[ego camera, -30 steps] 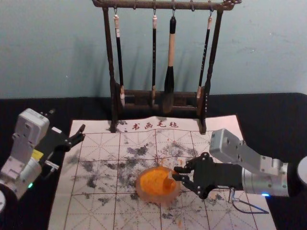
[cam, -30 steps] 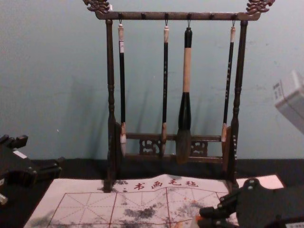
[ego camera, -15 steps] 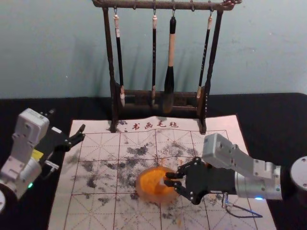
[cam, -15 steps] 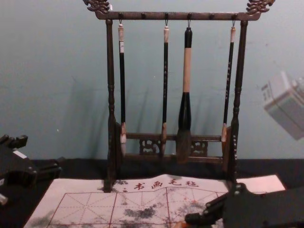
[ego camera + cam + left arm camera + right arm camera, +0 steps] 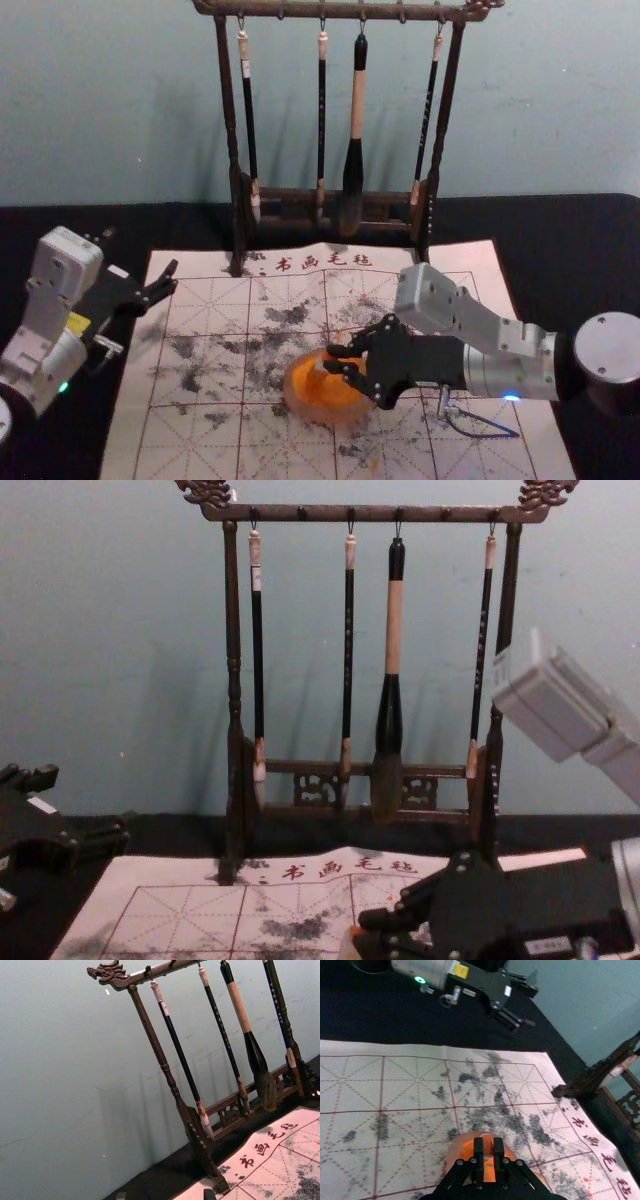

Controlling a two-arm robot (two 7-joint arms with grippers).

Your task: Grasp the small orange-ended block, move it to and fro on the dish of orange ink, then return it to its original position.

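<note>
Head view: I am clamping the block (image 5: 319,365) in my right end effector (image 5: 328,359) over the ink dish (image 5: 291,392), where pressing sideways could drag the dish, my left end effector (image 5: 141,252) resting spread near the mat (image 5: 180,448).

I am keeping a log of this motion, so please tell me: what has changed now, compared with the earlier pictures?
The right end effector moved toward the robot's left over the dish of orange ink, carrying the small block along. It has not let go of it. The left end effector, the dish and the brush rack stayed in place.
</note>
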